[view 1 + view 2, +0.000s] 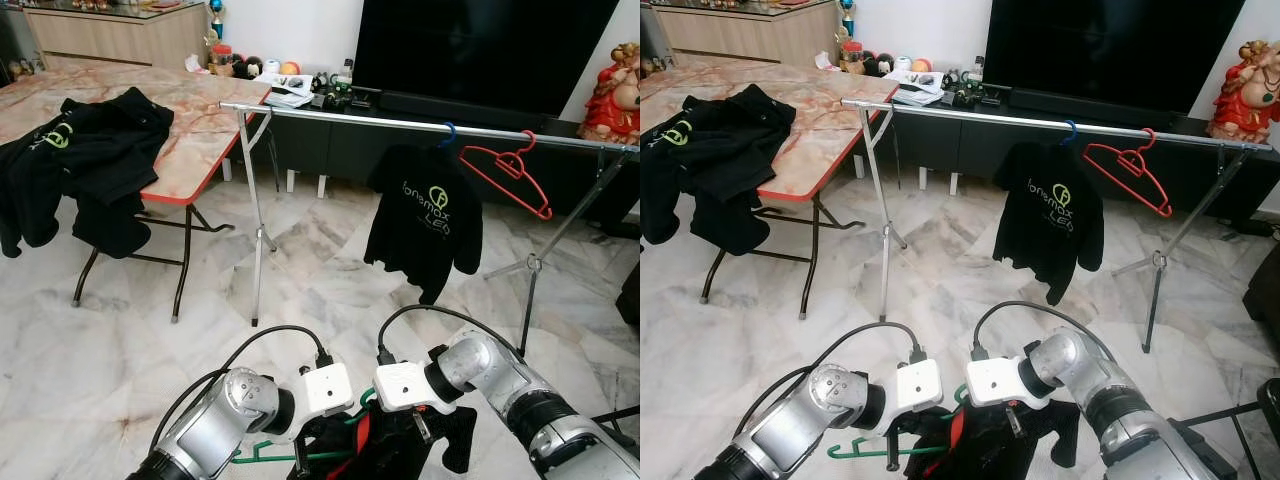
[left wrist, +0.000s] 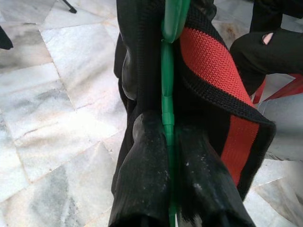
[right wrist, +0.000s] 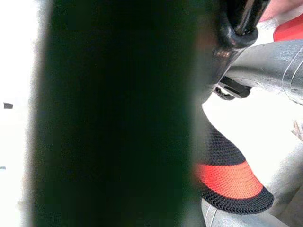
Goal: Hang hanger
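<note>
- The left gripper pinched the thin green plastic hanger between its black fingers, low before the robot.
- A black garment with a red knitted band draped over that hanger.
- The right gripper sat against the same garment; whether it was spread could not be told.
- The long silver metal clothes rail stood well ahead, carrying a hung black printed shirt and a bare red plastic hanger.

Green hanger mostly buried in the black shirt, the shirt cut by the frame's lower edge; right wrist view half blocked by a dark blur.
</note>
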`<state>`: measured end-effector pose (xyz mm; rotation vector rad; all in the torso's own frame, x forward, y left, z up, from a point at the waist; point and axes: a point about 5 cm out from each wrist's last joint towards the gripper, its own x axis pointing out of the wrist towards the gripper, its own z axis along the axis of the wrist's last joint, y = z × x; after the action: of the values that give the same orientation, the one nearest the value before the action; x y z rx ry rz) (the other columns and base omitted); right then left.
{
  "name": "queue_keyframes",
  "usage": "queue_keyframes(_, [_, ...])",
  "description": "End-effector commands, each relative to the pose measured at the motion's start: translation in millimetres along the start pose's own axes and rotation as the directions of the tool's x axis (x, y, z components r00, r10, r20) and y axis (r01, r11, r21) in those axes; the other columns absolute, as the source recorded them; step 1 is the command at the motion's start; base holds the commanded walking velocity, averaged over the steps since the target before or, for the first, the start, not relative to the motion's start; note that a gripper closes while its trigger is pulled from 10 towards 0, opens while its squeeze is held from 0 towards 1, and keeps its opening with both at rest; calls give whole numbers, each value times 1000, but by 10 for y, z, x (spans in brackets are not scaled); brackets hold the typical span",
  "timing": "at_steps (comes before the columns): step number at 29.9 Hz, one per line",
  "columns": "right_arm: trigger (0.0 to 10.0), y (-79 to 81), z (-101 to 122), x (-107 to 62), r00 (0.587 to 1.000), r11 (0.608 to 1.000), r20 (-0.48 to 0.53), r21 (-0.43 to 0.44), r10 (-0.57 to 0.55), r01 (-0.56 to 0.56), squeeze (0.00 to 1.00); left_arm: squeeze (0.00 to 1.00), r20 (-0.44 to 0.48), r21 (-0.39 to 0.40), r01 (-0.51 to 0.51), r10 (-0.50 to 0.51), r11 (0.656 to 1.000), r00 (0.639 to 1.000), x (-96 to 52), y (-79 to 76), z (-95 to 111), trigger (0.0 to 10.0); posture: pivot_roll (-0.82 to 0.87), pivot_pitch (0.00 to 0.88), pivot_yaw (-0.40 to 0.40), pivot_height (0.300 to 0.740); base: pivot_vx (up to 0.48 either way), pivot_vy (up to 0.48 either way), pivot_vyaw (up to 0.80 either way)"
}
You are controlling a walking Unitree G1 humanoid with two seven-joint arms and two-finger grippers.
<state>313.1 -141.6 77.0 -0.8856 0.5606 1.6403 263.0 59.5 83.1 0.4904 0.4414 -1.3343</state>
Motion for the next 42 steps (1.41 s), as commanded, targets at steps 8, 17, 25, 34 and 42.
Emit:
queue_keyframes(8, [0,30,9,61,999,999,0,9,45,-45,0,0,100,78,-42,34,996,994,-62,121,284,10000,193,0,-114,740,0,0,0])
queue_keyframes(17, [0,33,14,62,999,999,2,10,52,-52,0,0,101,82,-66,58,994,993,-119,176,287,10000,190,0,-111,740,0,0,0])
queue_keyframes(25, [0,33,8,62,999,999,-1,13,46,-46,0,0,93,90,-57,49,994,994,-116,166,280,10000,190,0,-111,740,0,0,0])
queue_keyframes(34, [0,22,-17,39,999,999,-19,21,30,-30,0,1000,94,92,-8,-1,996,996,-159,127,261,10000,190,0,-110,740,0,0,0])
queue_keyframes(42, [0,38,-111,-23,999,998,-30,67,-16,18,0,1000,37,89,12,-15,996,999,-404,177,129,10000,188,0,-108,740,0,0,0])
